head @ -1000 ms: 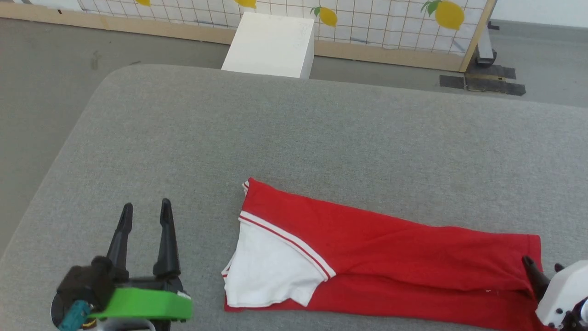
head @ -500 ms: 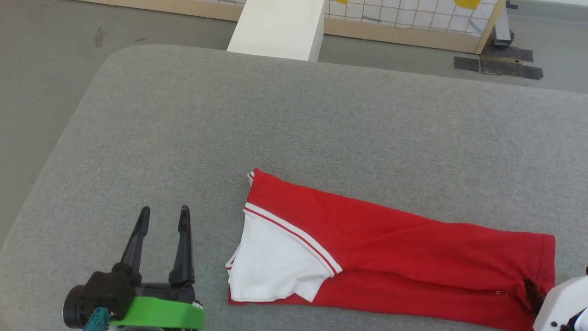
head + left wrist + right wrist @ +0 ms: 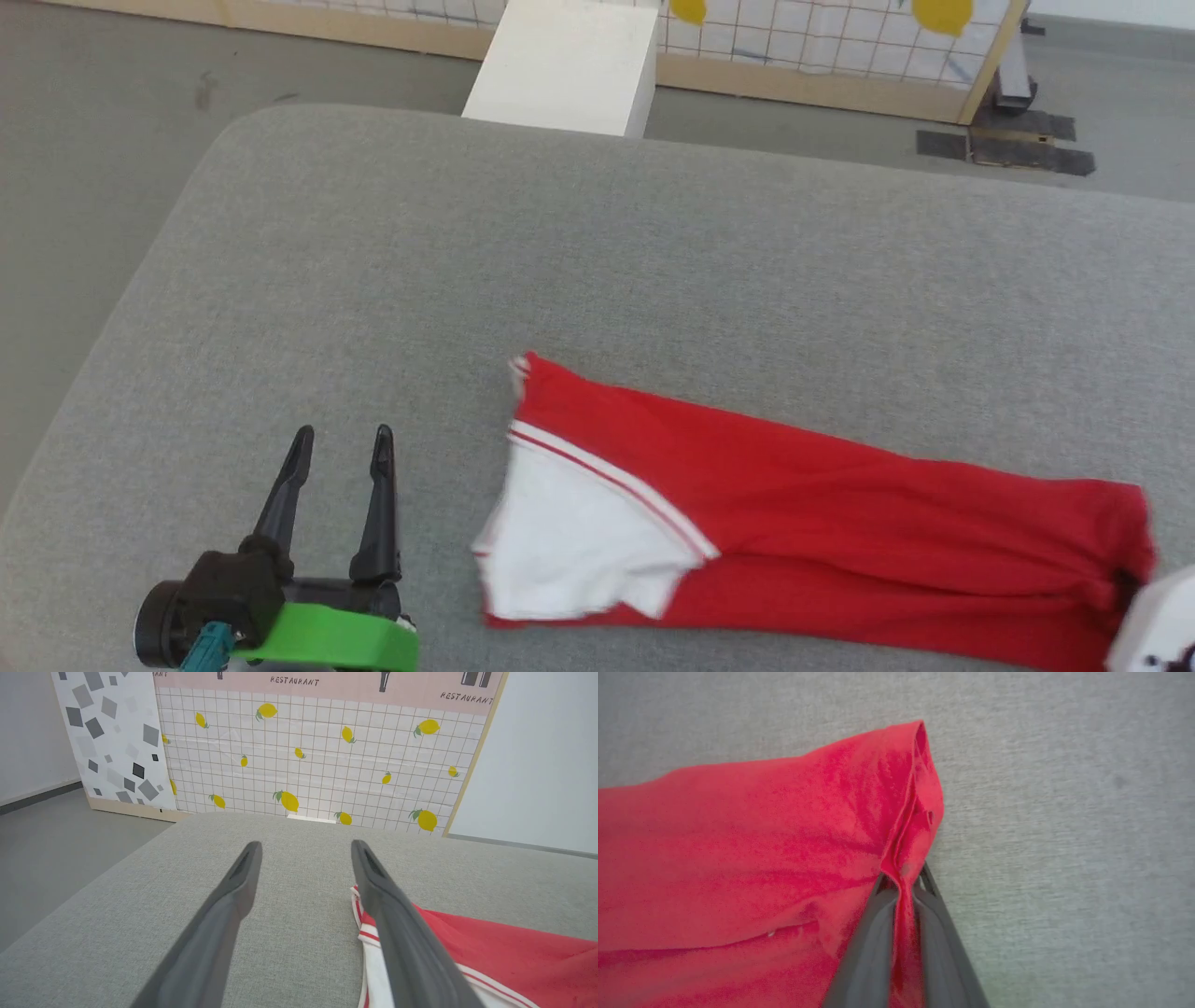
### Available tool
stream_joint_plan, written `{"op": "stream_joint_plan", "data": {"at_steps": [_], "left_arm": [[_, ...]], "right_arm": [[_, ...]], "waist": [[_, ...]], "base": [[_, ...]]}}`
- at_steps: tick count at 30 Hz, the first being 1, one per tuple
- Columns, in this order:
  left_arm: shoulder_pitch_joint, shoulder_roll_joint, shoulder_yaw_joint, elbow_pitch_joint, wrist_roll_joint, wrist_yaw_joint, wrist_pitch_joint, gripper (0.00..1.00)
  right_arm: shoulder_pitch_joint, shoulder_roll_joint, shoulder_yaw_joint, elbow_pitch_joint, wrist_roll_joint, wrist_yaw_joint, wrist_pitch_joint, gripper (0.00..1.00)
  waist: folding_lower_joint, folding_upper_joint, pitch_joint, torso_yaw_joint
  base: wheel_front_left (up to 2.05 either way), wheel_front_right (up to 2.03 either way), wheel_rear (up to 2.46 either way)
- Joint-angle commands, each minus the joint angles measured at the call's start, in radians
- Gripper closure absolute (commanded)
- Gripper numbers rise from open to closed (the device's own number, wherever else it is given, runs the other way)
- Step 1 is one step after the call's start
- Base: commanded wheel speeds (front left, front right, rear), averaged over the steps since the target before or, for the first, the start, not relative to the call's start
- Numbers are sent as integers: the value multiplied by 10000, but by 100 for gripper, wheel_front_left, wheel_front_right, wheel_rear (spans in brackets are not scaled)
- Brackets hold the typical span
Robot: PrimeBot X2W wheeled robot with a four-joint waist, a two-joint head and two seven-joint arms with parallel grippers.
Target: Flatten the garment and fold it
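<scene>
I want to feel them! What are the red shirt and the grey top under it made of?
Shirt: soft, matte cloth, likely knit; it creases and folds limply. Grey top: woven fabric, matte, probably over padding; a fine weave shows and its corner is rounded.

My left gripper (image 3: 306, 843), spread wide over the grey cushion (image 3: 117, 914).
Both dark fingers run from 6 o'clock toward 12, with bare fabric between them. At 4 o'clock I see the garment (image 3: 514, 961), red with a white, striped edge, partly behind the finger on that side. A lemon-print panel (image 3: 317, 765) stands at 12 o'clock.
</scene>
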Motion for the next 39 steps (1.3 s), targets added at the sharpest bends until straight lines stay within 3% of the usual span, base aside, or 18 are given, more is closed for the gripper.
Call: {"op": "stream_joint_plan", "data": {"at_steps": [1, 6, 11, 17, 28, 33, 39], "left_arm": [[-50, -75, 28, 10, 4, -79, -37, 0], [-57, -87, 13, 26, -14, -136, -37, 0], [11, -93, 7, 82, -61, -166, -37, 0], [191, -96, 30, 155, -179, -182, -37, 0], [350, -98, -165, 217, -342, -170, -38, 0], [372, -98, -251, 371, -419, -140, -38, 0], [257, -98, -324, 471, -466, -145, -38, 0]], "right_arm": [[-107, -291, -379, -17, -176, -21, -70, 100], [-435, -997, -1453, 173, -539, -21, -49, 100], [-382, -1297, -1498, 209, -574, -21, 116, 100], [124, -1166, -434, -913, 51, -21, 614, 100], [944, -420, 2409, -3774, 1266, -21, 2038, 100], [612, 174, 3605, -4057, 1725, -21, 2136, 100], [-126, 594, 4857, -3336, 1868, -21, 1836, 100]], "waist": [[0, 0, -88, -87], [0, 0, -154, -162], [0, 0, -290, -199], [0, 0, -599, -261], [0, 0, -967, 0], [0, 0, -1007, 282], [0, 0, -938, 727]], "base": [[0, 0, 0], [0, 0, 0], [0, 0, 0], [0, 0, 0], [0, 0, 0], [0, 0, 0], [0, 0, 0]]}}
